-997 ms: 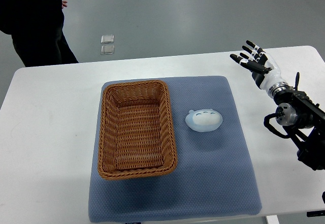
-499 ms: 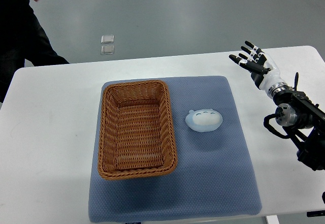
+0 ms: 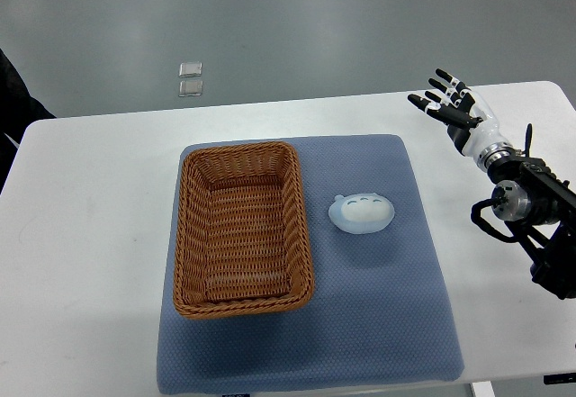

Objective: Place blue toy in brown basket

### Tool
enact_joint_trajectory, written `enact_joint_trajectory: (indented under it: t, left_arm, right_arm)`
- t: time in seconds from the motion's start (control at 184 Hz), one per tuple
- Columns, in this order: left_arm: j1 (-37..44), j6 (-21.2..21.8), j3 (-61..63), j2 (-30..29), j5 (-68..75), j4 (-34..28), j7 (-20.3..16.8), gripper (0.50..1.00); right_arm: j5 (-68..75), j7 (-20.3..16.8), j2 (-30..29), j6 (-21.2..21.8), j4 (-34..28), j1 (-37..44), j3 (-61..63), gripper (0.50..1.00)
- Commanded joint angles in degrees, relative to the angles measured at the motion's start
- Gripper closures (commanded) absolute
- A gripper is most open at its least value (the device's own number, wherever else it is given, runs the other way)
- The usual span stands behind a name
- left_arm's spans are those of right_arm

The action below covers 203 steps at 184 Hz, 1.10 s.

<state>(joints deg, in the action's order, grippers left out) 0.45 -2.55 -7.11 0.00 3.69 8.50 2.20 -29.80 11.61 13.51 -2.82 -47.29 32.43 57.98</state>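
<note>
Top view, single camera. Right robot hand (image 3: 447,105) sits over the far right part of the white surface (image 3: 90,226), its arm entering from the right edge. Fingers (image 3: 421,103) spread wide, holding nothing, tips pointing toward the far left. Left arm not seen.

Blue toy (image 3: 361,212): pale blue, rounded, small face on top. Lies on the blue-grey mat (image 3: 378,316), nearer the robot than the robot hand and to its left, well apart from it. No contact between the two.

Brown basket (image 3: 243,229): woven wicker, rectangular, long side running away from the robot. Stands on the left half of the mat, farther left of the robot hand than the toy. Interior shows only its woven floor; nothing lies in it. The toy rests just beside the basket's right rim, outside it, with a narrow strip of mat between them.

Mat lies flat in the middle of the surface, and both basket and toy sit fully on it.

Beyond the far edge of the surface, on the grey floor (image 3: 315,28), two small clear squares (image 3: 190,79). A dark sleeve or garment of a person (image 3: 13,100) at the left edge.
</note>
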Motion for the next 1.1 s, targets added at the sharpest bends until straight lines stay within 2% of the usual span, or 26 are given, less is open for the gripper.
enact_joint_trajectory:
  t: [0.0,0.217,0.472,0.737,0.921,1.095]
  left_arm:
    - [0.0,0.0,0.0,0.0,0.0,-0.1,0.0,0.5]
    - [-0.4,0.0,0.0,0.0,0.0,-0.1,0.0,0.5]
    - [-0.4,0.0,0.0,0.0,0.0,-0.1,0.0,0.5]
    - [-0.4,0.0,0.0,0.0,0.0,-0.1,0.0,0.5]
    - [-0.4,0.0,0.2,0.0,0.0,-0.1,0.0,0.5]
    - [-0.5,0.0,0.2,0.0,0.0,-0.1,0.0,0.5]
  right_arm:
    - [-0.1,0.0,0.3,0.1,0.0,0.1,-0.1,0.589]
    - [-0.4,0.0,1.1,2.8,0.1,1.1,0.0,0.589]
    - [-0.1,-0.4,2.0,3.0,2.6,1.8,0.0,0.589]
    - [-0.2,-0.4,2.2,4.2,2.2,2.4,-0.1,0.589]
    - [-2.2,-0.4,3.2,8.1,2.1,2.5,-0.5,0.589]
    - [-11.4,-0.3,7.4,13.5,-0.6,2.6,-4.5,0.589]
